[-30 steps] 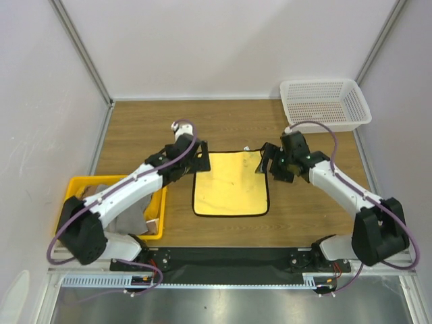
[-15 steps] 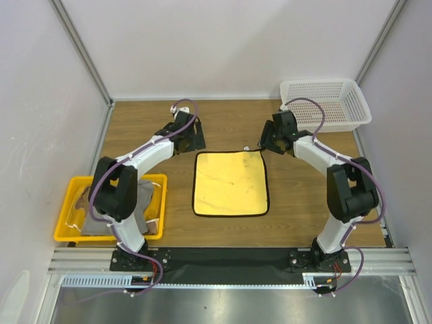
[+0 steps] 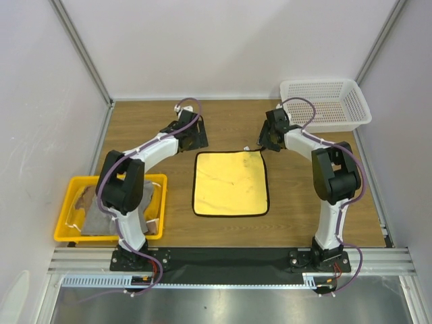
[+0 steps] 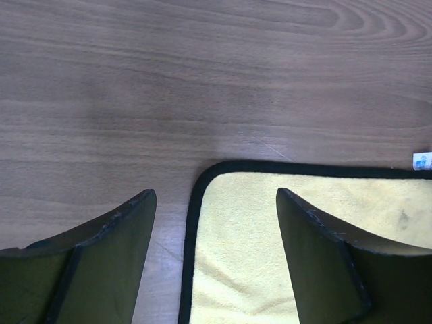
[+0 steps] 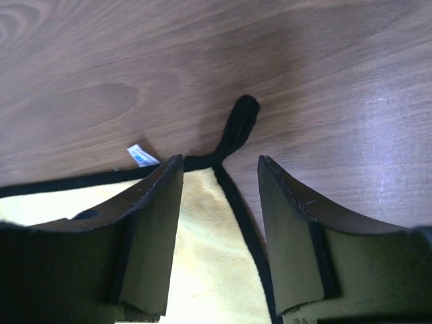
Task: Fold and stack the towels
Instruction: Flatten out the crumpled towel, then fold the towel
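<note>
Yellow towel (image 3: 231,183) lies flat mid-surface (image 3: 304,196), black trim. L claw (image 3: 194,138) at its 11 o'clock corner, R claw (image 3: 268,139) at the 1 o'clock corner w/ hang loop (image 5: 237,125). Both claws part open, fingers astride the corners, gripping nothing. Grey towel (image 3: 144,196) bunched in yellow tray (image 3: 67,182), 8 o'clock.

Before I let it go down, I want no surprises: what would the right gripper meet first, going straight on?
Probably the yellow towel, its corner by the loop, which lies between the open fingers of the right gripper; table just beneath, depth unclear.
</note>
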`<state>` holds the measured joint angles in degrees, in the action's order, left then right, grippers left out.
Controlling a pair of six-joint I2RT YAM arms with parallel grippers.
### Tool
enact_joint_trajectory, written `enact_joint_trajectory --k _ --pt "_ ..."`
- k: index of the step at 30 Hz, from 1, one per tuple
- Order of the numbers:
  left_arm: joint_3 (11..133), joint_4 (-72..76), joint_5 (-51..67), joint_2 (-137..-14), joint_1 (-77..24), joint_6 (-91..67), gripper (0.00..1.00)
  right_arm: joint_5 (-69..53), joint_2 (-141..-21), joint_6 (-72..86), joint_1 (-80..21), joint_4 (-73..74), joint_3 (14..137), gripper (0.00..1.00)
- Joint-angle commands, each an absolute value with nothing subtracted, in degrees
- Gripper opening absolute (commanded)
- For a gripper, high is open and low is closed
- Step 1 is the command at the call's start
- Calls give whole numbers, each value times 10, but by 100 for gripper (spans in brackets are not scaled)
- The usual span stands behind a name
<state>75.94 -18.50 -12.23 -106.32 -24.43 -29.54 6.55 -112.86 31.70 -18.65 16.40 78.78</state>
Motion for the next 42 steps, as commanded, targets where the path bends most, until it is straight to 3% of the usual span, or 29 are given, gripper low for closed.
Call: enact_joint_trajectory --k 1,24,31,39,42 --pt "783 -171 -121 -1074 -244 -308 78 87 -1137 321 -185 170 811 52" --pt "776 -150 -125 -1124 -249 -368 66 86 -1194 323 -186 159 834 38" --pt "771 -161 -136 -1137 -251 -382 59 89 -1194 323 -186 163 833 29" --pt "767 -158 -139 -1149 -252 -389 58 87 -1193 321 -186 163 833 20" --pt "771 -157 -136 -1157 -252 -390 52 88 -1193 320 -186 164 835 17"
